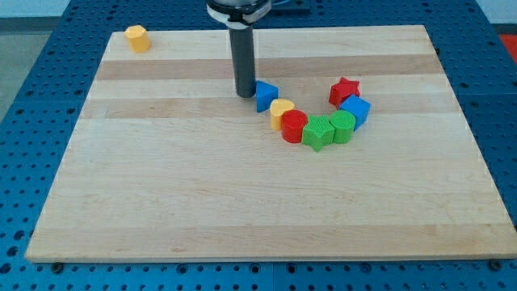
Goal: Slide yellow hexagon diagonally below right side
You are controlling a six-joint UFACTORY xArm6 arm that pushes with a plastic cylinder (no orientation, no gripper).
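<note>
Since this arm carries no fingers, nothing is clenched or grasped; my tip (245, 94), the lower end of a straight dark rod, rests on the pale wooden surface (202, 202) toward the view's top centre, just beside, perhaps touching, the left face of a small blue plastic block of angular shape (266, 95). Outward to the view's lower right runs a curved chain of blocks set close together: a yellow rounded block, possibly heart-shaped (281, 111); a red rounded block (294, 126); a green star-like block (318, 132); a green rounded block (342, 126); a blue cube-like block (355, 108); and a red star block (344, 90) at the chain's upper right end. Item of the task, a yellow plastic hexagon (137, 37), stands alone at the surface's top left corner, well apart from the tip and untouched. Judgement: to drive it diagonally down and right, the tip would need to come round to its upper left side, where little surface is left.
</note>
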